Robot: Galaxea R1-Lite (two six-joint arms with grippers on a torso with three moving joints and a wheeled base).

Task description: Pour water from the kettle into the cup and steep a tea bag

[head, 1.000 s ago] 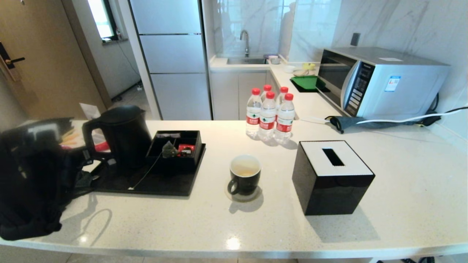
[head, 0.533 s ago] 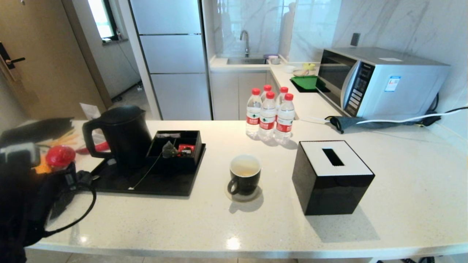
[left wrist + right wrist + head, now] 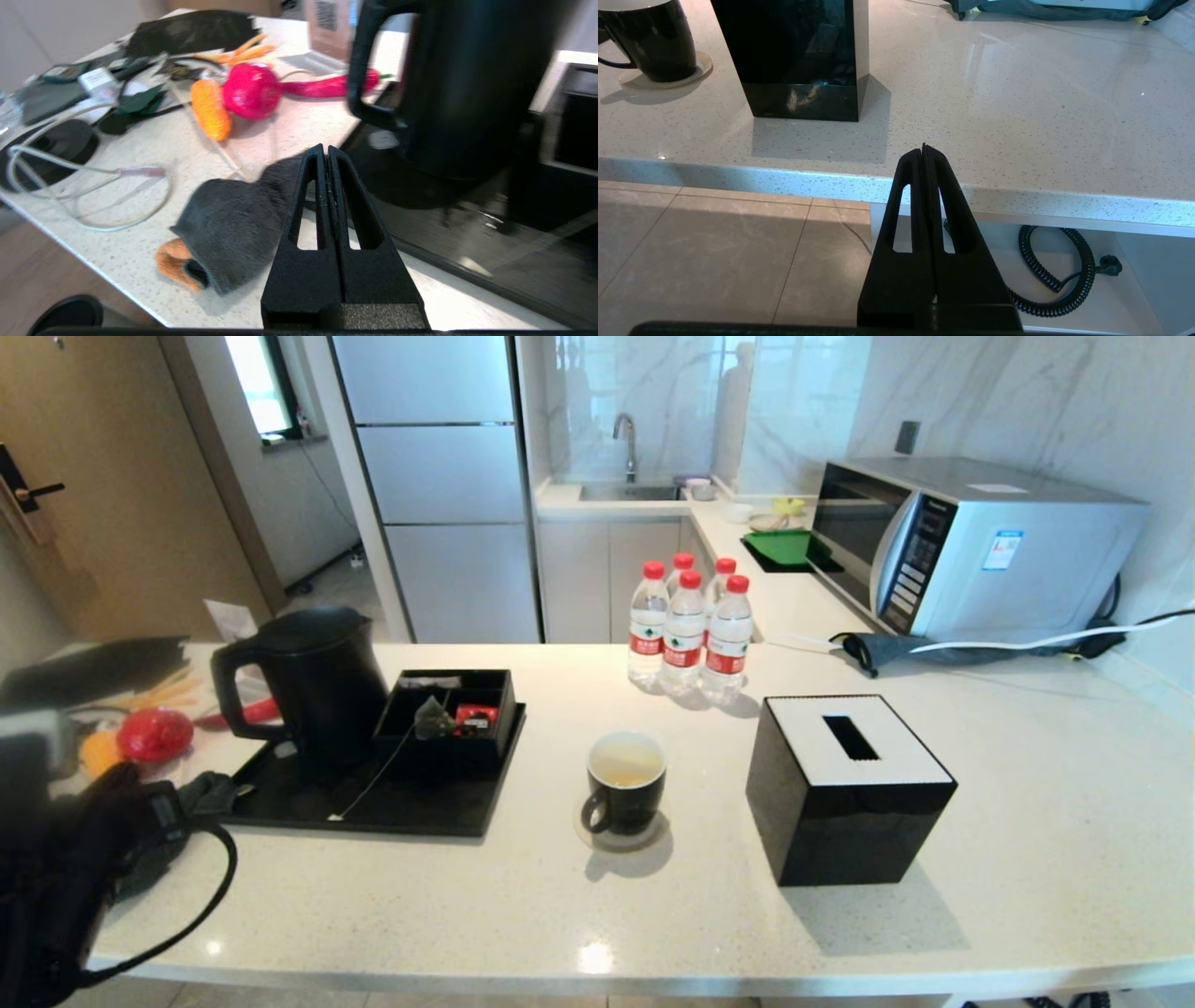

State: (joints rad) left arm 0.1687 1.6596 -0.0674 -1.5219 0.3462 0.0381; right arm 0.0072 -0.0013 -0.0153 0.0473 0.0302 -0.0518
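Cup (image 3: 625, 782) sits centre of head view on a coaster (image 3: 623, 836), w/ pale yellowish water (image 3: 625, 764) already in it, so pour looks done. Kettle (image 3: 308, 683) stands upright at left-centre on the black tray (image 3: 373, 803), nothing gripping it. Tea bag (image 3: 431, 719) is propped in the black compartment box (image 3: 450, 714) just right of kettle, string trailing down-left across tray; not in cup yet. So step in hand, as I judge it: fetch the bag and steep.

Left gripper (image 3: 326, 154) hangs low at lower left of head view, near counter edge beside a grey cloth (image 3: 233, 233), fingers pressed together, holding nothing. Right gripper (image 3: 923, 150) is parked above counter height, just out past the front edge, off head view, fingers also closed, empty; tissue box (image 3: 794, 56) ahead of it.

Next move prob. needs: open one gripper, reach into box, pinch bag or string w/o snagging the red packet (image 3: 477, 719), lift clear of the box wall, carry right to cup and lower in.
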